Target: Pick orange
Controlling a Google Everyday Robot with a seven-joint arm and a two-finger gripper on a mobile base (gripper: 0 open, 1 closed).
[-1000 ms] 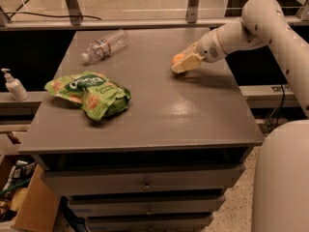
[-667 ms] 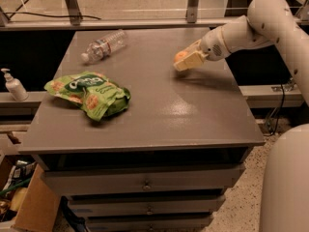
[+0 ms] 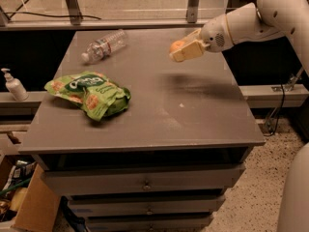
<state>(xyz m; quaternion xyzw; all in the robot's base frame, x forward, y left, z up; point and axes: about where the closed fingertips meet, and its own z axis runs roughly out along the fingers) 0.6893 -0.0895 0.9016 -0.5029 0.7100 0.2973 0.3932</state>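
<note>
Gripper (image 3: 186, 50) clutching orange (image 3: 176, 46), above grey table (image 3: 145, 124), speckled floor (image 3: 251, 197)

- My arm (image 3: 251, 18) reaches in from the right side of the table (image 3: 145, 124).
- My gripper (image 3: 181, 51) hangs above the table's far right part, fingers clamped on the orange (image 3: 176, 45).

The gripper (image 3: 178, 50) clasps the orange (image 3: 176, 45) above the far right of the table (image 3: 145, 124).

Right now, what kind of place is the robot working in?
Likely a lab or workshop: drawer cabinet, cardboard box, speckled floor. The end effector holds the orange above the cabinet's far right.
</note>
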